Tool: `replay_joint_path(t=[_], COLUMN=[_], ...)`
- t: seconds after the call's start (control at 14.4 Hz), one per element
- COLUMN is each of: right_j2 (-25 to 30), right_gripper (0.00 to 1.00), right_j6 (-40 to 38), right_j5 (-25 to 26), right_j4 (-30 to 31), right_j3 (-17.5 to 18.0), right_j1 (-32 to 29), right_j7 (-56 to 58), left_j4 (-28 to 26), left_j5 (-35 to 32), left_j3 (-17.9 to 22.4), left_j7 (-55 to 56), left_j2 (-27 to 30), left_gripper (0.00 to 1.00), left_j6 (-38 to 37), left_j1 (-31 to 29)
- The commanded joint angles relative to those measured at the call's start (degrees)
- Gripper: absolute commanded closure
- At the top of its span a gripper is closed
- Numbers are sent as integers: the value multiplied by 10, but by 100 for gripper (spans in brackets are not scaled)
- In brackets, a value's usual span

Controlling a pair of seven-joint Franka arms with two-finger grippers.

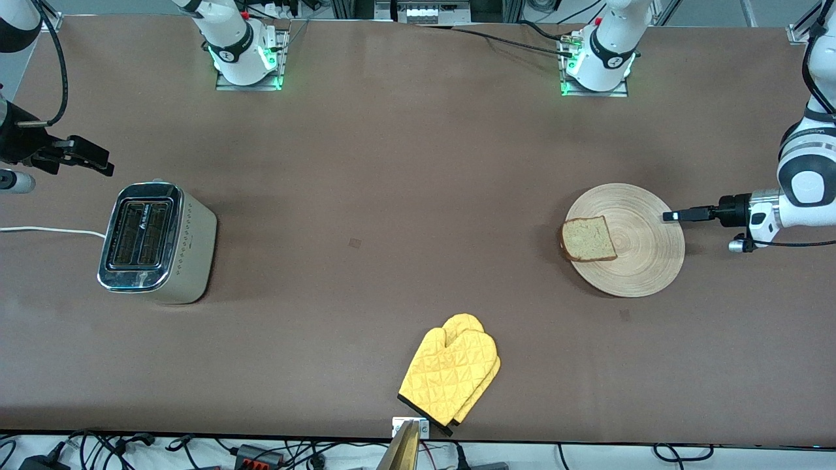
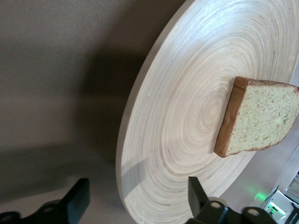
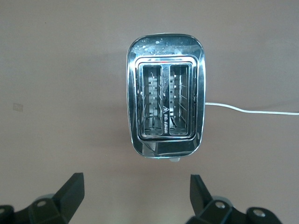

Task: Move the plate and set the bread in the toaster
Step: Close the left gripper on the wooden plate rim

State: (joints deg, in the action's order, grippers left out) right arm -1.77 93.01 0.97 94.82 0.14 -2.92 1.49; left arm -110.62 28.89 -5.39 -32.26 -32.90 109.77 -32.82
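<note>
Left gripper (image 1: 667, 215) fingers spread wide astride rim of round light-wood plate (image 1: 646, 258), frame right; tan bread slice (image 1: 589, 239) overhangs plate edge; right gripper (image 1: 98, 163) wide open over table at upper left, above cream-and-chrome toaster (image 1: 157, 243), arm cut off by frame

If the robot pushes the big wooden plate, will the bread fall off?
Probably not, if pushed gently. The plate looks stiff and flat, so it should slide across the table rather than bend or tip. But it has no raised rim, and the bread already lies at its edge, so a jerk might shake it off.

Even overhead light leaves soft shadows beside the toaster (image 1: 157, 243) and plate (image 1: 643, 261), glare on chrome, and blurred near fingers (image 2: 77, 201).
</note>
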Motion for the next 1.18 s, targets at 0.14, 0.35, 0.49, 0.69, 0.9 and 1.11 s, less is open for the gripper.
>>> replay_joint_path(t=[0.14, 0.35, 0.49, 0.69, 0.9, 1.11], right_j2=[-5, -5, -2, -3, -4, -4], right_gripper=[0, 0, 0, 0, 0, 0], right_j6=[1, 8, 15, 14, 20, 17], right_j5=[-9, -4, -1, 3, -4, -6], right_j4=[-12, -12, -11, -10, -12, -10], right_j3=[2, 2, 2, 2, 2, 2], right_j1=[-2, -3, -3, -4, -5, -3], right_j7=[1, 4, 8, 4, 9, 8], left_j4=[4, 4, 4, 5, 5, 6], left_j5=[28, 29, 29, 29, 29, 29], left_j3=[-4, -4, -4, -4, -4, -5], left_j7=[-2, -6, -9, -10, -10, -48], left_j2=[-2, -7, -7, -7, -7, -8], left_gripper=[25, 46, 56, 76, 89, 99], left_j6=[16, 15, 15, 11, 9, 8], left_j1=[17, 13, 13, 13, 14, 17])
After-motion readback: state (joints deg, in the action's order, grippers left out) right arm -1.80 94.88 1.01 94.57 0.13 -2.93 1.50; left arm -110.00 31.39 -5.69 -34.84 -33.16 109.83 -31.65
